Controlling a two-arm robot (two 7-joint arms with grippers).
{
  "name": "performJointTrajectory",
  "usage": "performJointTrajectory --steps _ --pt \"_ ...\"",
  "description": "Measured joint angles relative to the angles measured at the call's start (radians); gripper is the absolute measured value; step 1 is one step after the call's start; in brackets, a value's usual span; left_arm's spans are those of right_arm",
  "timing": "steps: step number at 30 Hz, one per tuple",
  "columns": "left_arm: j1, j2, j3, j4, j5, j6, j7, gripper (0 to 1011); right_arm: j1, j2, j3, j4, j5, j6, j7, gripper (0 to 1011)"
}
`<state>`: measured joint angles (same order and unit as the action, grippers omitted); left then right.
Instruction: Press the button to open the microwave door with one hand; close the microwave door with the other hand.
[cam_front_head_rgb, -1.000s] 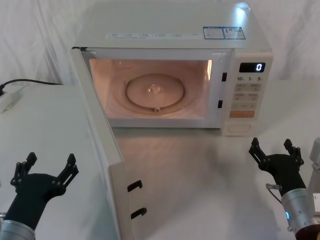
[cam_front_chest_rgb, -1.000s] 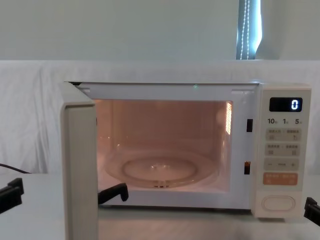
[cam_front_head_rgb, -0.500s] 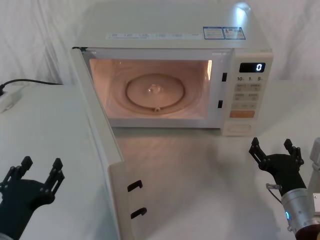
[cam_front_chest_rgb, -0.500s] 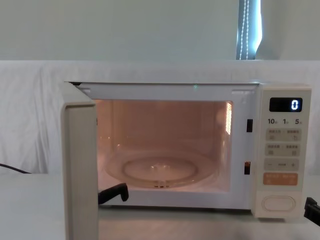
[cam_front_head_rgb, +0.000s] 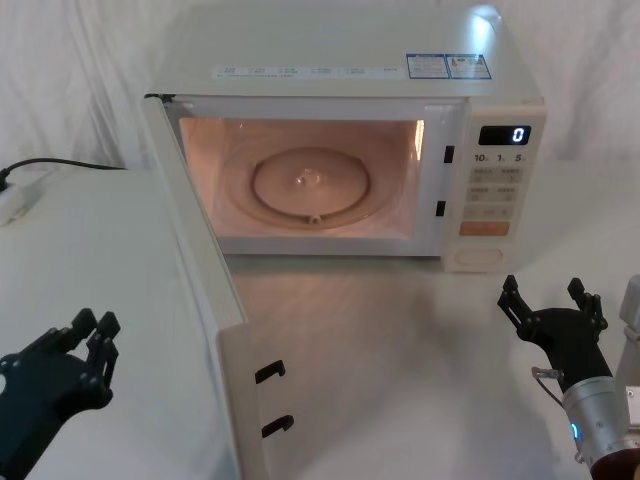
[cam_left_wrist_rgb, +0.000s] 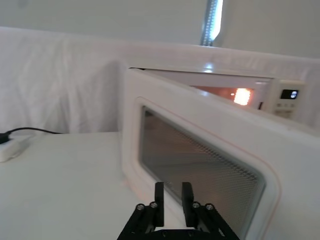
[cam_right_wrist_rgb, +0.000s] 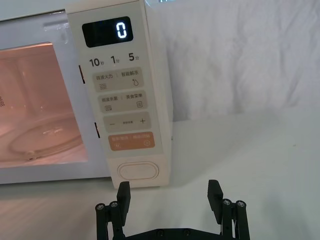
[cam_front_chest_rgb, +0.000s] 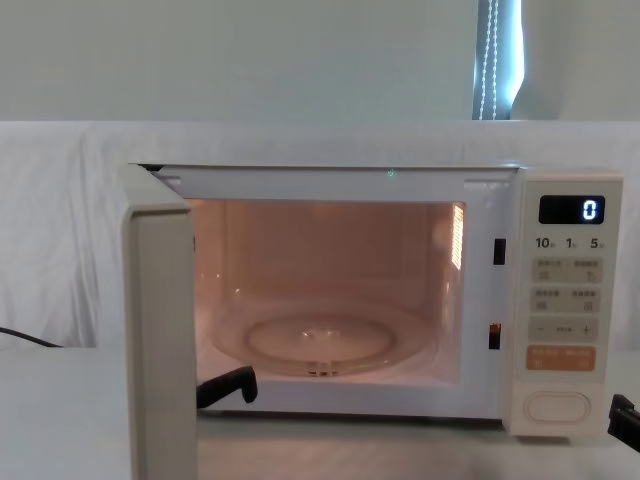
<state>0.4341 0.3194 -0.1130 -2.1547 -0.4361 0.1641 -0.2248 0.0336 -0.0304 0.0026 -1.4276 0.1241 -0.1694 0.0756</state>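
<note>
The left gripper (cam_front_head_rgb: 88, 335) sits low at the robot's left side, its black fingers (cam_left_wrist_rgb: 159, 197) drawn nearly together (a thin slit between them). The right gripper (cam_front_head_rgb: 551, 298) hovers low on the right, fingers (cam_right_wrist_rgb: 123, 192) spread wide, wrist pointing forward

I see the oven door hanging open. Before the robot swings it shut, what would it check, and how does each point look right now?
1. Door open, ready to be pushed: ok.
2. Cavity holds only the turntable, nothing sticking out to block the door: ok.
3. Left gripper on the door's outer side, fingers nearly together: ok, though not touching the door yet.
4. Right gripper open, in front of the button, away from the door's swing: ok.
5. Latch hooks on the door edge intact: ok as far as visible.
6. Enough reach for a full push: cannot tell.
</note>
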Motion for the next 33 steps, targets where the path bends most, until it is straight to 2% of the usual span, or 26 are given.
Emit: performJointTrajectory --steps 3,5,6,9,20,33 --pt "-0.010 0.021 0.000 -0.003 -0.026 0.017 -0.018 156 0.000 0.000 0.000 0.000 0.000 0.000 0.000 1002" --pt "-0.017 0.032 0.002 -0.003 -0.038 0.027 -0.028 126 0.000 0.000 0.000 0.000 0.000 0.000 0.000 1002" --pt "-0.031 0.048 0.005 -0.002 -0.053 0.038 -0.038 44 0.000 0.000 0.000 0.000 0.000 0.000 0.000 1002" --pt "-0.046 0.063 0.010 0.001 -0.069 0.051 -0.049 0 0.000 0.000 0.000 0.000 0.000 0.000 0.000 1002" --pt "-0.143 0.126 0.049 0.032 -0.118 0.089 -0.083 0 0.000 0.000 0.000 0.000 0.000 0.000 0.000 1002" --pt "-0.265 0.145 0.144 0.108 -0.115 0.091 -0.066 0 0.000 0.000 0.000 0.000 0.000 0.000 0.000 1002"
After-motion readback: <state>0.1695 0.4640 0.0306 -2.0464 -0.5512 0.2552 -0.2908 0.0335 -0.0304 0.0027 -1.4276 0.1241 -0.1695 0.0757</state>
